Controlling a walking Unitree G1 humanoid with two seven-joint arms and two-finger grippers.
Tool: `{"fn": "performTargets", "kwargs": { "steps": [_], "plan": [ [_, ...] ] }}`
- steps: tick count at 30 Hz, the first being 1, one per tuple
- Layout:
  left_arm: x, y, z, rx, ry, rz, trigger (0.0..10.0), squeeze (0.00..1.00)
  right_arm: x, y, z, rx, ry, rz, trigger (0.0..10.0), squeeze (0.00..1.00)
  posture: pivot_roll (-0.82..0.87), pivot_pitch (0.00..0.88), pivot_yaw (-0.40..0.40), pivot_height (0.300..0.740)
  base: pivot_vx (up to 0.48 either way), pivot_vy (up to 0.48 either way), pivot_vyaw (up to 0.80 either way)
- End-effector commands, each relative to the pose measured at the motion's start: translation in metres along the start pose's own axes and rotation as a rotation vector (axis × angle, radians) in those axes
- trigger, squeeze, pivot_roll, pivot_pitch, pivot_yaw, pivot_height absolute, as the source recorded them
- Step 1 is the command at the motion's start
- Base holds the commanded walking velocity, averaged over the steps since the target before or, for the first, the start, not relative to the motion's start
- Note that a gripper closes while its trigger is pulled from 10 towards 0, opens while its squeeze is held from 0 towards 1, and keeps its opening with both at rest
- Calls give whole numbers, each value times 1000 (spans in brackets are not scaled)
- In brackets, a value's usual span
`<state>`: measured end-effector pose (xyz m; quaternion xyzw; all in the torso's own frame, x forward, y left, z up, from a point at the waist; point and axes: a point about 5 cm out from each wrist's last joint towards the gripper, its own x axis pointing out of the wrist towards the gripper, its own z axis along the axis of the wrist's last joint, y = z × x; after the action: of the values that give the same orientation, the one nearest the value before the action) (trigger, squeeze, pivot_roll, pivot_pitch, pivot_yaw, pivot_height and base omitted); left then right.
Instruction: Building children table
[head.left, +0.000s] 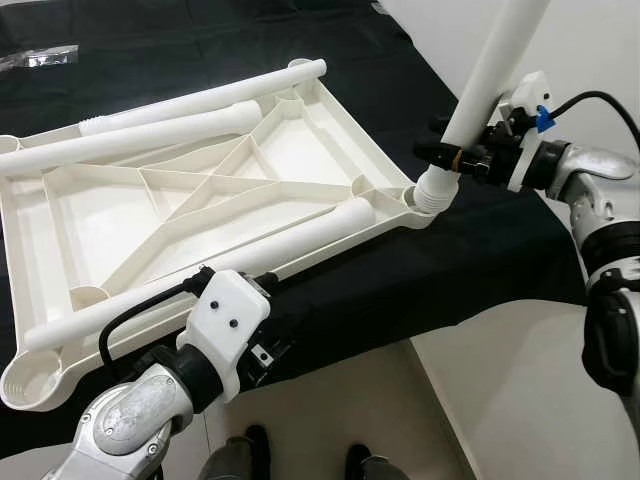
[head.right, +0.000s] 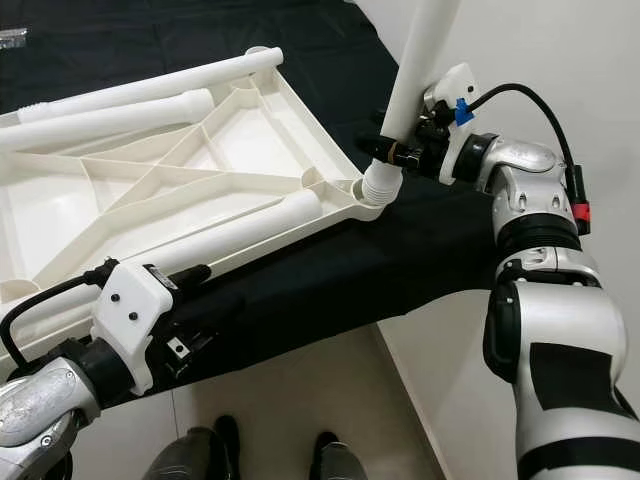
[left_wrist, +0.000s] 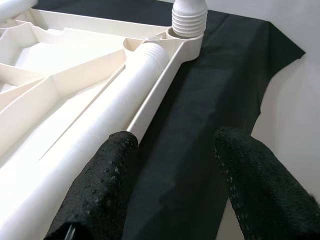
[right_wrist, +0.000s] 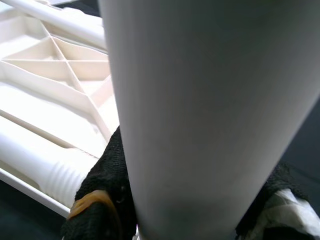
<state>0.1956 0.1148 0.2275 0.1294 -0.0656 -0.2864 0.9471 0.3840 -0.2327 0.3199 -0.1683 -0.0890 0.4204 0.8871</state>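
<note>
- While the tabletop lies upside down on the black cloth, ribs facing up, three loose legs rest on it; two legs lie along the far side; one leg lies along the near edge.
- Right gripper pinches a fourth leg near its lower end; this leg stands tilted, its ribbed tip sitting in the tabletop's near right corner socket.
- Left gripper hovers at the near edge with fingers spread; one finger lies against the near leg, the other over the cloth.
- Pale floor shows beneath the cloth's edge.
</note>
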Motion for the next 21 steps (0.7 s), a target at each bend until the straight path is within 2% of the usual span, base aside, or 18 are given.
{"fn": "performTargets", "kwargs": {
  "steps": [1, 8, 17, 21],
  "plan": [
    [-2, -3, 1, -8, 1, -19, 10000, 0, 1, 6, -8, 15, -9, 29, 0, 0, 143, 336, -68, 740, 0, 0, 0],
    [-3, -2, 3, -4, -5, -16, 10000, 0, 5, 11, -16, 44, -21, 35, 0, 0, 150, 341, -69, 740, 0, 0, 0],
    [-2, -2, 5, -2, -11, -15, 10000, 0, 3, 18, -37, 82, 24, 28, 0, 0, 144, 346, -71, 740, 0, 0, 0],
    [-1, -2, 7, -2, -18, -11, 10000, 0, 4, 19, -48, 114, 51, -46, 0, 0, 141, 347, -72, 740, 0, 0, 0]
  ]
}}
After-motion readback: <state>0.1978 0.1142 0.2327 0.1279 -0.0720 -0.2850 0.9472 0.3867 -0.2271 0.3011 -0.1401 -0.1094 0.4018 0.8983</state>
